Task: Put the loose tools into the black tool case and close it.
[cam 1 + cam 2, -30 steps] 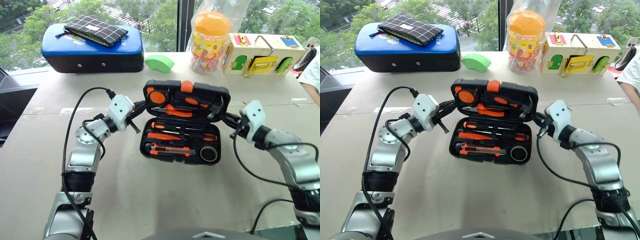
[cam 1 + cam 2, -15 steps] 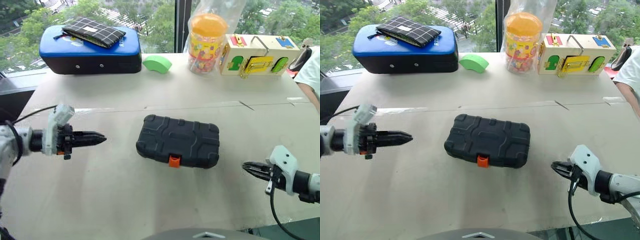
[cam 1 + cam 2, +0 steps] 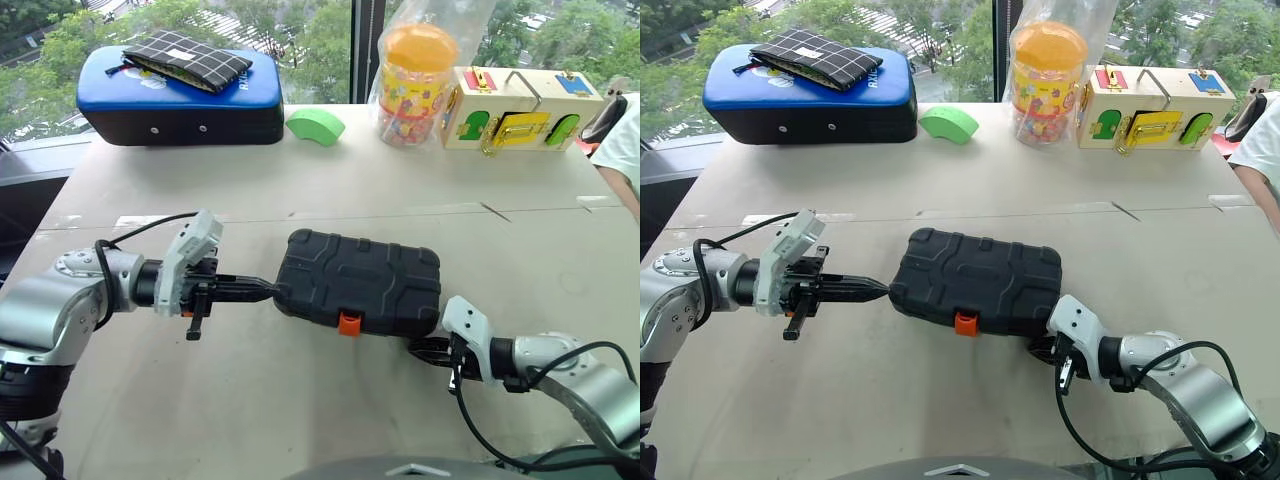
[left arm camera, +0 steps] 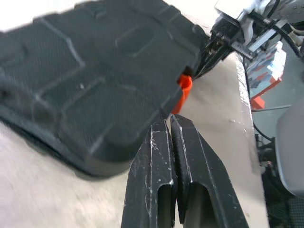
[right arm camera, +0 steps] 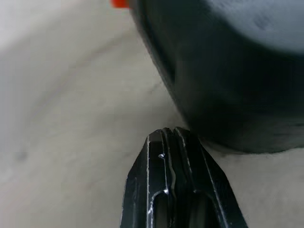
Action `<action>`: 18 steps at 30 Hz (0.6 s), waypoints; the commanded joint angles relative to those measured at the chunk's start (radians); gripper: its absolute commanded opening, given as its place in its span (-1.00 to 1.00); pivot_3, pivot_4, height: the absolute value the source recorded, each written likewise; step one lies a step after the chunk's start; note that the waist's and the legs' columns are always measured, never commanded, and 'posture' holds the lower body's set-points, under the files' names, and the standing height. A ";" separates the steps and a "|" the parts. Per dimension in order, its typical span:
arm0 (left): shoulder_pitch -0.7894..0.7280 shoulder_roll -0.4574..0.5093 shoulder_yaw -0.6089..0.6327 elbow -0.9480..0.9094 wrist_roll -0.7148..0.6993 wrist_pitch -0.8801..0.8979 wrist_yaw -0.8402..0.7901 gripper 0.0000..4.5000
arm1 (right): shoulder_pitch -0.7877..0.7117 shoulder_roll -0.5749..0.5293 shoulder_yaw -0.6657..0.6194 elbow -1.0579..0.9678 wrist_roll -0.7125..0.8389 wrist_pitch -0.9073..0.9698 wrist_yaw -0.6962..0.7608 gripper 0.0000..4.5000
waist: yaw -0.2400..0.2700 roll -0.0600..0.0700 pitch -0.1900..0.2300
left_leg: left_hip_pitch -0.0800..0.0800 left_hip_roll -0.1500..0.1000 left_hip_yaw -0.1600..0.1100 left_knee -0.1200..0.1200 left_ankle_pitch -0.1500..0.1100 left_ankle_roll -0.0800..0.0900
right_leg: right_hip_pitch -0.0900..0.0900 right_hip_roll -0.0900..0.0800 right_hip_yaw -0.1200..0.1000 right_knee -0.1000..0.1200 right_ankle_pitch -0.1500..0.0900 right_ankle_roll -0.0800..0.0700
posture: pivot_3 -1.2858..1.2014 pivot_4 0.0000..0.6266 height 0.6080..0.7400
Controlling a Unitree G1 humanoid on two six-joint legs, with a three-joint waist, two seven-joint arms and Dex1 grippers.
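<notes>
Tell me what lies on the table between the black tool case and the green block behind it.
Nothing: in the left eye view only bare table runs from the black tool case to the green block.

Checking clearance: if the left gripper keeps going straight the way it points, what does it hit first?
The black tool case: the shut left gripper points at its near-left end, tips right at the edge; contact can't be told.

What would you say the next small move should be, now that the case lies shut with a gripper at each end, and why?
Probably press the orange latch home with one gripper. The black tool case lies closed on the table with no loose tools beside it. The left gripper, shut, is at its left end and the right gripper, shut, at its near right corner, so neither is on the latch; whether it has caught is unclear.
</notes>
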 commanded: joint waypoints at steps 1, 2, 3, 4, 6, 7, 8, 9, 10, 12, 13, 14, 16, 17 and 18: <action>-0.009 -0.016 -0.013 -0.022 0.019 -0.042 0.008 -0.97 | -0.120 0.107 -0.092 0.105 -0.003 0.025 -0.131 -1.00 | -0.012 -0.001 0.001 | 0.001 0.002 0.001 0.001 -0.002 -0.001 | 0.000 0.001 -0.001 0.001 0.001 -0.001 | 0.03 -0.52 1.00; -0.007 -0.017 -0.014 -0.024 0.019 -0.046 0.008 -0.97 | -0.147 0.127 -0.111 0.129 -0.001 0.039 -0.150 -1.00 | -0.017 0.001 0.002 | 0.000 0.003 0.001 0.002 -0.002 -0.002 | 0.000 0.001 -0.002 0.001 0.002 -0.003 | 0.03 -0.52 1.00; -0.011 -0.022 -0.017 -0.023 0.020 -0.047 0.011 -0.97 | -0.197 0.146 -0.131 0.182 -0.025 0.034 -0.190 -1.00 | -0.019 0.002 0.004 | 0.001 0.003 0.000 0.002 -0.001 -0.003 | -0.001 0.001 -0.002 0.001 0.004 -0.005 | 0.03 -0.52 1.00; -0.016 -0.027 -0.021 -0.021 0.023 -0.052 0.013 -0.97 | -0.241 0.166 -0.151 0.233 -0.041 0.036 -0.229 -1.00 | -0.018 0.004 0.005 | 0.001 0.003 0.000 0.003 -0.001 -0.003 | -0.002 0.001 -0.003 0.002 0.004 -0.005 | 0.03 -0.52 1.00; -0.028 -0.036 -0.029 -0.012 0.035 -0.069 0.017 -0.97 | -0.298 0.179 -0.165 0.291 -0.053 0.018 -0.249 -1.00 | -0.014 0.005 0.005 | 0.001 0.003 0.000 0.005 -0.001 -0.003 | -0.003 0.000 -0.004 0.002 0.004 -0.004 | 0.03 -0.52 1.00; -0.035 -0.042 -0.034 -0.007 0.040 -0.075 0.021 -0.97 | -0.318 0.186 -0.169 0.311 -0.057 0.006 -0.253 -1.00 | -0.008 0.004 0.005 | 0.000 0.003 0.000 0.005 -0.001 -0.003 | -0.004 0.001 -0.004 0.003 0.005 -0.005 | 0.03 -0.52 1.00; -0.042 -0.047 -0.038 -0.004 0.042 -0.078 0.025 -0.97 | -0.341 0.198 -0.177 0.334 -0.065 -0.006 -0.267 -1.00 | -0.001 0.003 0.004 | 0.000 0.002 0.000 0.005 -0.001 -0.004 | -0.004 0.001 -0.004 0.004 0.006 -0.006 | 0.03 -0.52 1.00; -0.059 -0.062 -0.047 0.001 0.053 -0.088 0.039 -0.97 | -0.379 0.212 -0.186 0.375 -0.070 -0.021 -0.278 -1.00 | 0.004 0.001 0.003 | 0.000 0.002 -0.001 0.004 0.002 -0.006 | -0.004 0.002 -0.004 0.004 0.008 -0.004 | 0.03 -0.52 1.00; -0.082 -0.083 -0.060 0.010 0.065 -0.096 0.059 -0.97 | -0.419 0.228 -0.192 0.423 -0.082 -0.041 -0.292 -1.00 | 0.005 0.000 0.002 | 0.000 0.002 -0.002 0.003 0.004 -0.003 | -0.004 0.003 -0.004 0.005 0.008 -0.003 | 0.03 -0.52 1.00; -0.120 -0.117 -0.084 0.020 0.089 -0.107 0.090 -0.97 | -0.464 0.243 -0.188 0.482 -0.098 -0.068 -0.292 -1.00 | 0.005 -0.002 0.001 | 0.000 0.003 -0.002 0.002 0.004 -0.004 | -0.004 0.005 -0.004 0.005 0.008 -0.003 | 0.03 -0.52 1.00; -0.149 -0.145 -0.110 0.031 0.122 -0.129 0.116 -0.97 | -0.469 0.235 -0.171 0.487 -0.105 -0.074 -0.273 -1.00 | 0.005 -0.002 0.001 | 0.000 0.003 -0.002 0.002 0.004 -0.004 | -0.004 0.006 -0.004 0.005 0.008 -0.002 | 0.03 -0.52 1.00; -0.176 -0.169 -0.130 0.041 0.143 -0.141 0.136 -0.97 | -0.465 0.227 -0.161 0.482 -0.108 -0.074 -0.257 -1.00 | 0.007 -0.001 0.001 | 0.000 0.002 -0.001 0.002 0.004 -0.004 | -0.004 0.008 -0.004 0.004 0.008 -0.002 | 0.03 -0.52 1.00; -0.223 -0.205 -0.176 0.065 0.189 -0.156 0.160 -0.97 | -0.435 0.204 -0.158 0.431 -0.088 -0.044 -0.224 -1.00 | 0.007 -0.003 0.000 | 0.000 0.002 -0.001 0.002 0.004 -0.003 | -0.003 0.011 -0.001 0.004 0.008 -0.001 | 0.03 -0.52 1.00; -0.239 -0.214 -0.196 0.078 0.212 -0.166 0.163 -0.97 | -0.415 0.189 -0.160 0.398 -0.080 -0.026 -0.213 -1.00 | 0.006 -0.003 0.000 | 0.000 0.002 -0.001 0.002 0.004 -0.003 | -0.003 0.012 0.000 0.003 0.008 -0.001 | 0.03 -0.52 1.00; -0.256 -0.225 -0.215 0.097 0.230 -0.173 0.163 -0.97 | -0.389 0.166 -0.165 0.356 -0.073 -0.004 -0.204 -1.00 | 0.007 -0.002 0.001 | 0.000 0.001 -0.001 0.003 0.004 -0.003 | -0.003 0.012 0.001 0.004 0.008 -0.001 | 0.03 -0.52 1.00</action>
